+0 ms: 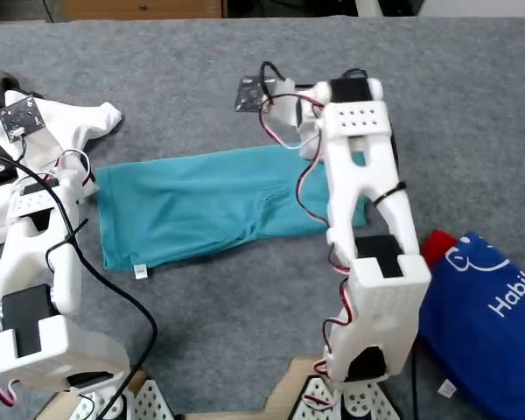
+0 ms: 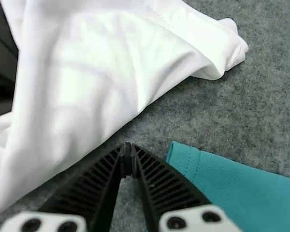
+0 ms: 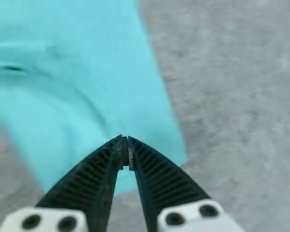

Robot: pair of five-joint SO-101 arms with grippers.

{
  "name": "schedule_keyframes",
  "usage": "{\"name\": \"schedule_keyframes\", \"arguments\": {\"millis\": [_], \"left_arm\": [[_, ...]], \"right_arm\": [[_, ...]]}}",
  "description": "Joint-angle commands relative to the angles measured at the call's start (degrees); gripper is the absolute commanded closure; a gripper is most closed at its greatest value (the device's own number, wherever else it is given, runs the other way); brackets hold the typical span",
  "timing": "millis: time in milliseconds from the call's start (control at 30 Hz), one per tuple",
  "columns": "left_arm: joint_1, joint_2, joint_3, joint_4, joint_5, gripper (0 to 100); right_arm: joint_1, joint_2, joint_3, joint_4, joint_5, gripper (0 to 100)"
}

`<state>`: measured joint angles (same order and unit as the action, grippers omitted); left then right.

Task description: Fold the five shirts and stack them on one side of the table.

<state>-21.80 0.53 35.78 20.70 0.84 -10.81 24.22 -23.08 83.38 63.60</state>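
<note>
The left gripper (image 2: 128,159) is closed tip to tip, holding nothing, above the grey felt table (image 2: 251,101) between the rumpled white shirt (image 2: 87,72) and the teal shirt (image 2: 232,188). The right gripper (image 3: 124,147) is closed on nothing above that shirt's right end.

Grey desk (image 1: 472,96) seen from above. A teal shirt (image 1: 192,206) lies flat at centre, folded into a long band, with a small white tag (image 1: 140,272) at its near left corner. A white shirt (image 1: 70,122) lies crumpled at the left edge, and a blue shirt (image 1: 490,324) at the near right, touching a red item (image 1: 437,245). The left arm (image 1: 35,254) stands between the white and teal shirts. The right arm (image 1: 367,201) reaches over the teal shirt's right end.
</note>
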Motion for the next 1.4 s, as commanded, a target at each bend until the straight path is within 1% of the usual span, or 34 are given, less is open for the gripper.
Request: {"name": "schedule_keyframes", "arguments": {"millis": [0, 67, 133, 200, 300, 400, 467, 533, 633, 933, 1033, 1100, 1167, 1267, 1367], "left_arm": [[0.6, -0.3, -2.3, -1.0, 0.0, 98], [0.6, -0.3, -2.4, -1.0, 0.0, 98], [0.6, -0.3, -2.4, -1.0, 0.0, 98], [0.6, -0.3, -2.4, -1.0, 0.0, 98], [0.6, -0.3, -2.4, -1.0, 0.0, 98], [0.5, -0.3, -2.4, -1.0, 0.0, 98], [0.5, -0.3, -2.4, -1.0, 0.0, 98], [0.5, -0.3, -2.4, -1.0, 0.0, 98], [0.5, -0.3, -2.4, -1.0, 0.0, 98], [0.5, -0.3, -2.4, -1.0, 0.0, 98], [0.5, -0.3, -2.4, -1.0, 0.0, 98], [0.5, -0.3, -2.4, -1.0, 0.0, 98], [0.5, -0.3, -2.4, -1.0, 0.0, 98], [0.4, -0.3, -2.4, -1.0, 0.0, 98], [0.4, -0.4, -2.2, -0.9, 0.1, 98]], "right_arm": [[-3.6, -0.2, -3.1, 8.4, -0.7, 99.3], [-5.7, -0.2, -1.7, 11.3, -0.8, 99.3], [-7.5, -0.1, 0.8, 11.2, -1.6, 99.3], [-8.3, 0.2, 4.2, 7.2, -1.9, 99.3], [-8.6, 1.8, 10.6, -4.8, -1.9, 99.3], [-9.9, 5.5, 13.4, -13.5, -2.6, 99.3], [-10.8, 9.5, 12.2, -15.9, -4.3, 99.3], [-11.0, 13.1, 8.4, -16.2, -6.7, 99.3], [-10.9, 16.0, 1.0, -12.6, -9.8, 99.3], [-10.4, 16.6, -17.4, 8.7, -9.9, 99.3], [-8.5, 16.6, -26.2, 15.0, -10.0, 99.3], [-6.2, 16.6, -33.5, 17.3, -10.6, 99.3], [-3.4, 16.6, -41.5, 18.6, -13.3, 99.3], [1.8, 16.6, -51.3, 18.9, -19.3, 99.3], [7.6, 16.6, -54.4, 19.0, -27.3, 99.3]]}}
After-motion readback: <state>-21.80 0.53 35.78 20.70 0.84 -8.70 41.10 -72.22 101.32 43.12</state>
